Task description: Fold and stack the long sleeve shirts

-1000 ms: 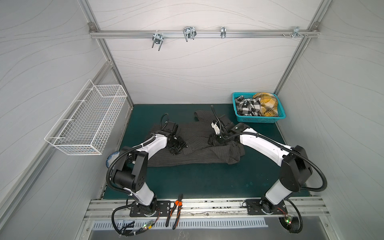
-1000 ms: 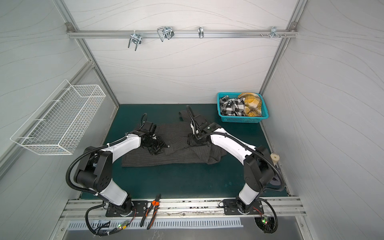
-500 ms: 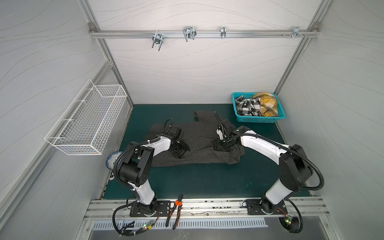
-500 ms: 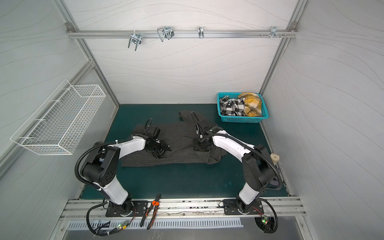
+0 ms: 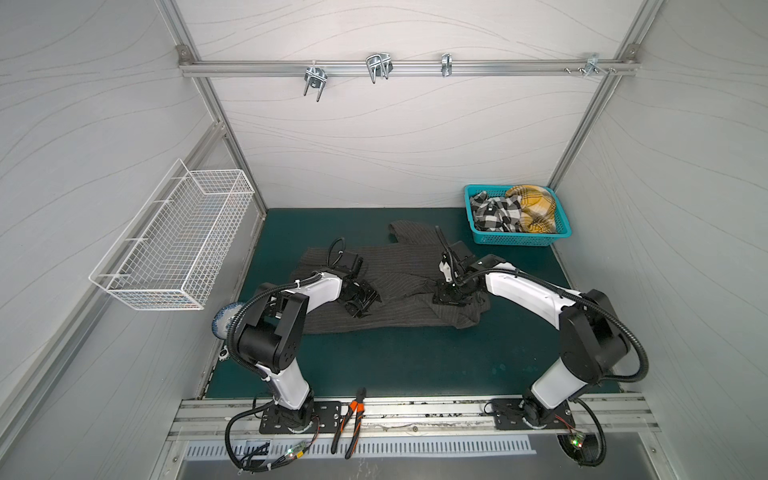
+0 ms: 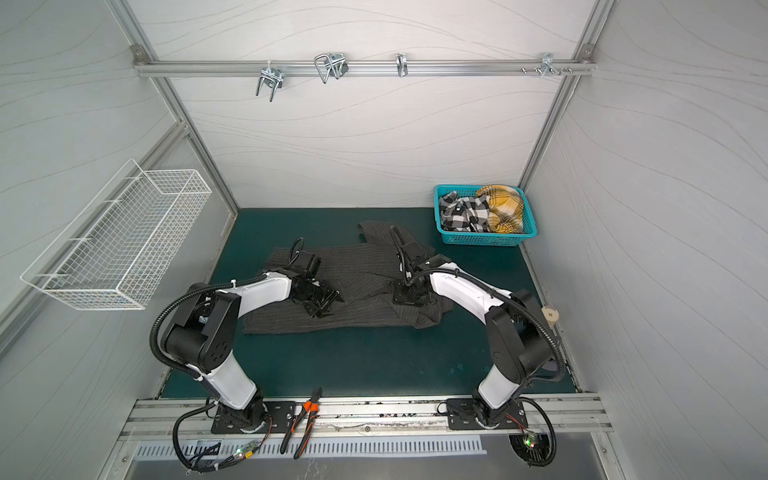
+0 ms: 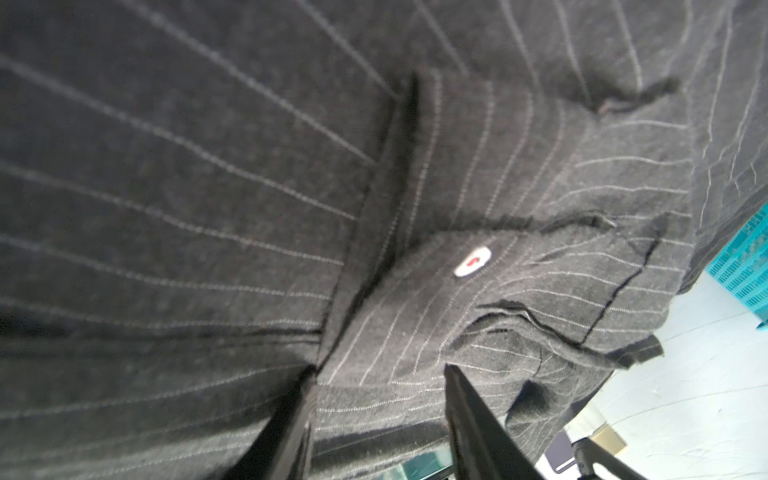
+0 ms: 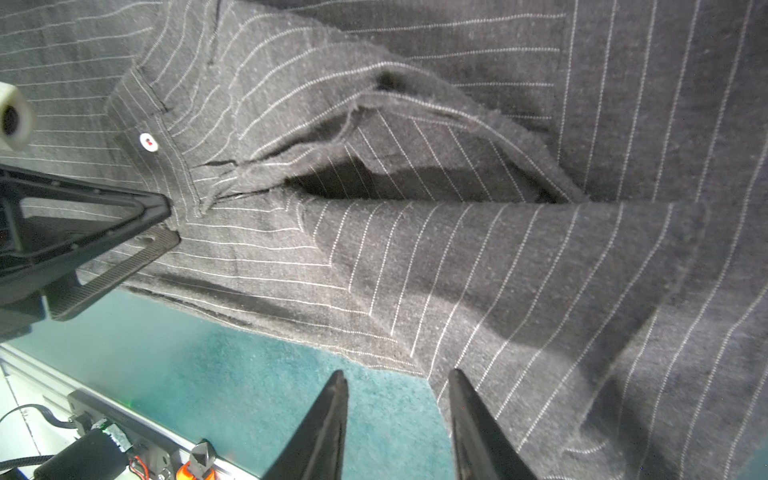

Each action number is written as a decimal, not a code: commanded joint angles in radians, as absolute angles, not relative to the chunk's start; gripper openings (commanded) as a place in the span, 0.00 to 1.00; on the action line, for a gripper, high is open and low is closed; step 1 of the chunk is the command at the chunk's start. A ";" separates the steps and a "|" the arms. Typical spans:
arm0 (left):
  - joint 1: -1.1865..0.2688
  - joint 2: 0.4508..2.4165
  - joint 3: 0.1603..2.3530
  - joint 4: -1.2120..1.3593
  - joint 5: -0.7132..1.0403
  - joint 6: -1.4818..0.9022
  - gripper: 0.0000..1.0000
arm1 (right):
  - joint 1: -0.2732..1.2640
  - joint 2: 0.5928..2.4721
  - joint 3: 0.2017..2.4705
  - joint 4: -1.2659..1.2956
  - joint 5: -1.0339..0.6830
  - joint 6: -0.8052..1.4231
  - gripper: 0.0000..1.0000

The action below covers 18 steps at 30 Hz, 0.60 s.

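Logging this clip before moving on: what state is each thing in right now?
pinstripe shirt: lying on the mat, partly folded, rumpled at the right gripper's end.
left gripper: fingers apart, tips on the shirt.
right gripper: fingers apart, holding nothing.
teal basket: holds two crumpled plaid shirts.
pliers: lying on the front rail, handles apart.

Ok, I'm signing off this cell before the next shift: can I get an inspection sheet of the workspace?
Surface: green mat, partly covered by the dark pinstriped shirt.
Job's things: dark pinstriped shirt spread out, bunched at its right end; turquoise basket at back right holds two checked garments.
Clutter: orange-handled pliers on the front rail.
Grippers: left gripper open, low over the shirt; right gripper open, over its right end.
Cables: black hoses along both arms; loose wires by the left base.
Surroundings: white wire basket on the left wall; hook rail across the back.
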<state>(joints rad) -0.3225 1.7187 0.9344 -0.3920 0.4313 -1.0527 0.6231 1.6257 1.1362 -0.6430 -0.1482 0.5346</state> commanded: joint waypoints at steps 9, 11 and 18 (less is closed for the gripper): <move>-0.325 1.799 1.083 -0.432 0.397 -1.045 0.38 | 0.606 1.563 1.092 -0.635 -0.170 0.547 0.40; -0.325 1.790 1.095 -0.453 0.375 -1.035 0.38 | 0.601 1.564 1.089 -0.634 -0.170 0.546 0.40; -0.304 1.824 1.097 -0.425 0.394 -1.036 0.28 | 0.592 1.563 1.083 -0.634 -0.175 0.544 0.39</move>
